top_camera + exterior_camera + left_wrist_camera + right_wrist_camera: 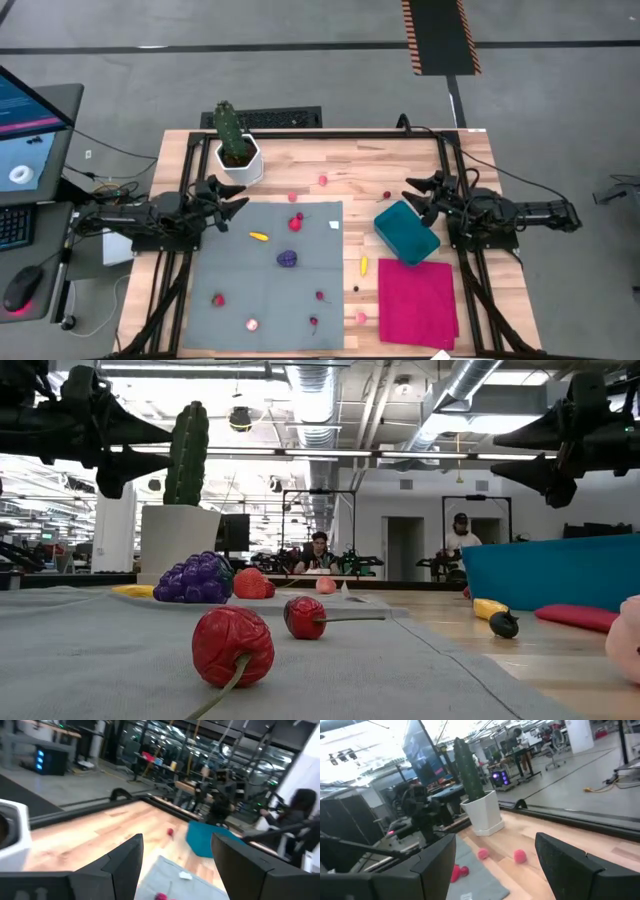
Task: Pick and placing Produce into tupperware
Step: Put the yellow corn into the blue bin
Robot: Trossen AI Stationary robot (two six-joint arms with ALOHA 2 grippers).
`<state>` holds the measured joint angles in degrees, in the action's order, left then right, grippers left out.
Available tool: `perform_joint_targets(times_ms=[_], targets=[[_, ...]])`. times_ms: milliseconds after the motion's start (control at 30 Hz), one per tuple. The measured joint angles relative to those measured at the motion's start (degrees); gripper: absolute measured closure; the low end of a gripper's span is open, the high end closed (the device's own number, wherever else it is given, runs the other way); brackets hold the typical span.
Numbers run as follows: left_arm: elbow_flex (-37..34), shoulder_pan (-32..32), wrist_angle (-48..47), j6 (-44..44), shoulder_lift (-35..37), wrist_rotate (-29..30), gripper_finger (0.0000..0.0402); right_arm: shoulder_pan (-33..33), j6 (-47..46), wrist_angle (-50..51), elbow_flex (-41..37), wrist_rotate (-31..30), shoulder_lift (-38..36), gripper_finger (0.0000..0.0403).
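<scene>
The produce lies scattered: purple grapes (288,258), a yellow piece (259,237) and red pieces (297,222) on the grey mat (230,300), another yellow piece (363,265) and small pink ones (323,180) on the bare wood. The teal tupperware (407,232) rests on the table by the far edge of a magenta cloth (418,300). My left gripper (238,198) hovers open above the mat's far left corner. My right gripper (415,196) hovers open just beyond the tupperware. Both point level toward the table's middle, with nothing between their fingers (125,855) (440,852).
A tall green cactus (230,130) in a white pot (243,162) stands at the far left, close to my left gripper. A black frame (330,133) runs round the table. A monitor and mouse sit off the table's left side. People sit in the room behind.
</scene>
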<state>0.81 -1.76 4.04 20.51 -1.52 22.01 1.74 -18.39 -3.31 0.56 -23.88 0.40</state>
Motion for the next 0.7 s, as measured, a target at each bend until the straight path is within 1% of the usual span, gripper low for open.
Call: perform_joint_targets(times_ms=[100, 167, 300, 500, 600, 700], targets=[[0.0, 0.0, 0.0, -1.4, -0.5, -0.2, 0.0178, 0.0, -0.4, 0.0, 0.0, -0.5, 0.3, 0.0107], [0.0, 0.0, 0.0, -3.6, -0.5, -0.2, 0.0178, 0.0, 2.3, 0.0, 0.0, 1.2, 0.3, 0.0107], [-0.1, 0.0, 0.3, -7.9, -0.5, 0.0, 0.0178, 0.0, 3.8, 0.0, 0.0, 1.4, 0.7, 0.0107], [-0.1, 0.0, 0.4, -9.1, -0.5, -0.1, 0.0178, 0.0, 6.3, -1.6, 0.0, 1.3, 2.8, 0.0107], [0.0, 0.0, 0.5, -9.6, -0.5, -0.6, 0.0178, 0.1, 6.4, -4.2, 0.0, 1.3, 4.9, 0.0107], [0.6, 0.0, 0.4, -9.2, -0.5, 2.2, 0.0178, 0.1, 7.5, -7.5, 0.0, 1.3, 7.8, 0.0107]])
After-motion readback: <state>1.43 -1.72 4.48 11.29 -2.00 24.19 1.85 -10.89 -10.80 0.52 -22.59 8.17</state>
